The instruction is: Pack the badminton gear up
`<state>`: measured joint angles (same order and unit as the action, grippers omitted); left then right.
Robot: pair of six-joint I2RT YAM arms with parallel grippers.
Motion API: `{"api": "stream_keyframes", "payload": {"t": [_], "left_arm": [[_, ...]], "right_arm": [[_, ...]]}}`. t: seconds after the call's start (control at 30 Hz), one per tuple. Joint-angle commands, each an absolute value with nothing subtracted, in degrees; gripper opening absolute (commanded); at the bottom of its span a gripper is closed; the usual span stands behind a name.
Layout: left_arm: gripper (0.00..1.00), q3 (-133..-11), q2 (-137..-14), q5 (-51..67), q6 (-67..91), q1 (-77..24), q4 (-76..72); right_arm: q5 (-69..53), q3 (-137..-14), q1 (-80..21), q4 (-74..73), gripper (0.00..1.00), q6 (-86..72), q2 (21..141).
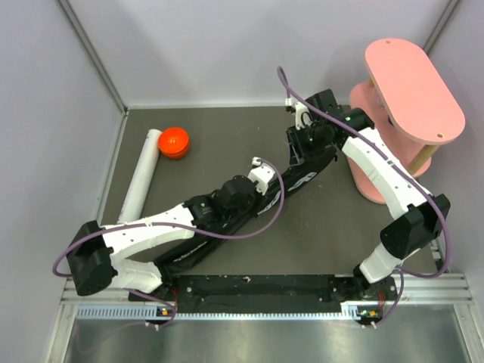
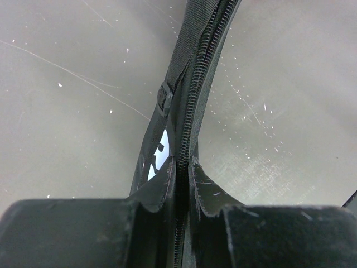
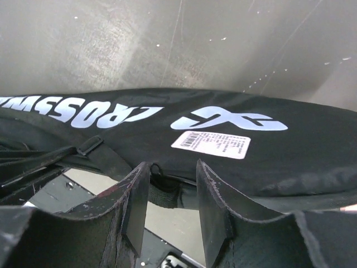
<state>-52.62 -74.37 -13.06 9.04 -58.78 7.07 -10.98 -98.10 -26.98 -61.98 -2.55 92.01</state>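
The black "CROSSWAY" bag (image 1: pixel 301 180) is held up slantwise above the grey table, its wide head at the far right. My left gripper (image 1: pixel 265 175) is shut on the bag's zipper edge (image 2: pixel 195 84); in the left wrist view the jaws (image 2: pixel 183 162) pinch the zipper strip. At the bag's head, my right gripper (image 1: pixel 301 144) stands open, its fingers (image 3: pixel 173 164) apart around the edge of the bag (image 3: pixel 312 145), with a webbing loop (image 3: pixel 159 187) between them. The long white tube (image 1: pixel 140 178) lies at the far left, with an orange bowl (image 1: pixel 174 142) standing beside its far end.
A pink tiered oval shelf (image 1: pixel 412 87) stands at the far right, close behind the right arm. Grey walls close off the table's back and left side. A black rail (image 1: pixel 257 287) runs along the near edge between the arm bases.
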Motion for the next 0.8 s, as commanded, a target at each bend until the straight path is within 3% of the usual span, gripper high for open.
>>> {"api": "stream_keyframes", "payload": {"t": [0.0,0.27,0.77], "left_arm": [[0.00,-54.0,-73.3,-14.9,8.6,-59.5,5.8],[0.00,-53.9,-73.7,-15.0,8.6,-59.9,5.8],[0.00,-54.2,-74.1,-15.1,8.1,-60.0,5.7]], "right_arm": [[-10.6,-101.5,-29.4,-64.6,0.39,-0.8,93.2],[-10.5,-100.8,-29.7,-64.3,0.39,-1.1,93.3],[-8.1,-99.3,-32.1,-64.5,0.24,1.1,94.0]]}}
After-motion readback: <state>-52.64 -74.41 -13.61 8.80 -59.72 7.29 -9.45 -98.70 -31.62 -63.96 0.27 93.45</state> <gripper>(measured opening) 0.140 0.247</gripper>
